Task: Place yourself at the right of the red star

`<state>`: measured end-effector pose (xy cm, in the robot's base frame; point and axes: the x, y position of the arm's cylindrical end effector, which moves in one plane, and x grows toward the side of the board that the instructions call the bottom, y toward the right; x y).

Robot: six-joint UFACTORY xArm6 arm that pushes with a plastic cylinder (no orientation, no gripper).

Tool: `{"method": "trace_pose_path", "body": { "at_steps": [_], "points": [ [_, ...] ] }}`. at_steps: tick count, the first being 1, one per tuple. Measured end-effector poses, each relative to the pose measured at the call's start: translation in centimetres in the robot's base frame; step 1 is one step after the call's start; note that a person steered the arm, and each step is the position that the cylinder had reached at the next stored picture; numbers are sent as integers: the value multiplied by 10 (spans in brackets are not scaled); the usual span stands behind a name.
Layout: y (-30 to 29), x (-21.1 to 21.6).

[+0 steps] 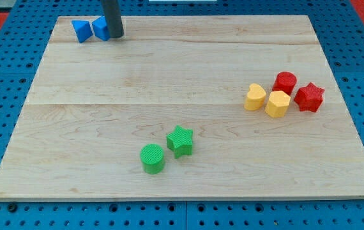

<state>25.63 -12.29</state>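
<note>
Tip [116, 36] sits at the view's top left of the tabletop [169, 76], touching or just beside the right-hand one of two blue blocks [101, 29], the other blue block [82, 30] next to it. The tool is a bare rod with nothing to open or close, and it holds nothing. Red star [310, 97] lies well apart, near the view's right edge, in a tight cluster: a red cylinder-like block [285, 83] up and left of it, a yellow hexagon-like block [277, 103] just beside its left, a yellow heart-shaped block [255, 97] further left. Risks, as I judge them: a straight run across would meet the yellow and red blocks first and shove the star; leaving carelessly could drag the blue block; the strip right of the star is narrow, so overshoot nears the board edge. Green star [181, 140] and green cylinder [152, 158] lie below the likely path.
</note>
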Motion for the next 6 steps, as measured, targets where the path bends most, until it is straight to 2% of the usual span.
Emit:
{"method": "trace_pose_path", "body": {
  "at_steps": [2, 3, 4, 5, 6],
  "points": [
    [298, 47],
    [418, 90],
    [450, 170],
    [421, 206],
    [348, 175]
  ]
}}
